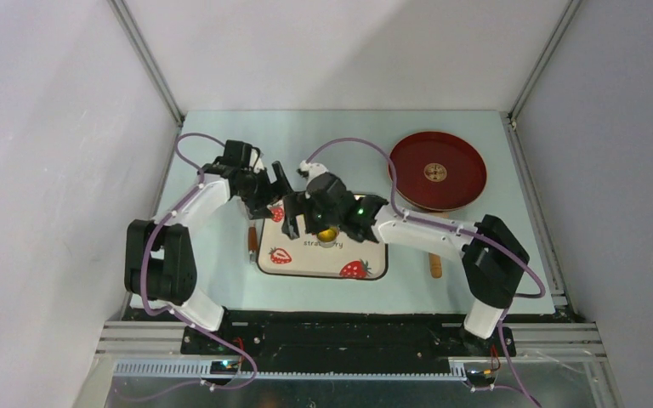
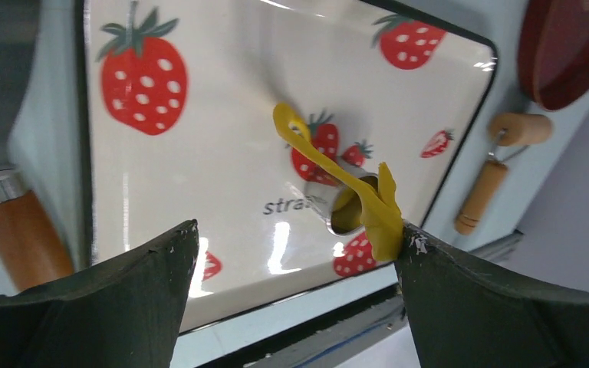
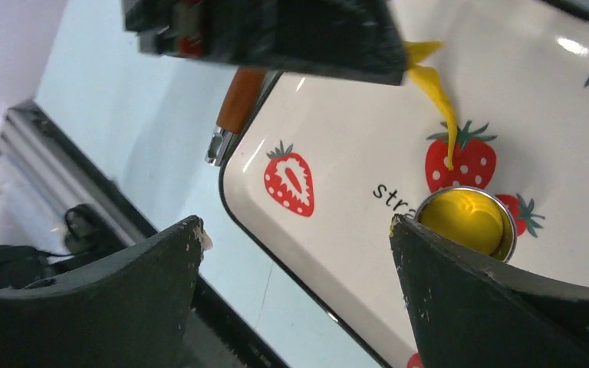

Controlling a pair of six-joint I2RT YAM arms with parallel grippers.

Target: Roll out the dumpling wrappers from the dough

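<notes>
A thin strip of yellow dough [image 2: 336, 170] clings to the tip of one finger of my left gripper [image 2: 295, 238], whose jaws stand wide apart above the strawberry-print tray [image 1: 306, 263]. The strip shows in the right wrist view too [image 3: 435, 86], dangling over the tray. Below it a small metal ring cutter [image 3: 468, 224] stands on the tray with a round yellow dumpling wrapper [image 3: 460, 218] inside. My right gripper [image 3: 295, 226] is open, its fingertips well above the tray. No wrapper lies on the red plate [image 1: 468, 183].
A wide metal-bladed tool with a wooden handle lies to the left of the tray, and a small wooden roller with a handle to its right. The red plate sits at the back right. Both grippers [image 1: 279, 194] [image 1: 310, 225] crowd close together over the tray.
</notes>
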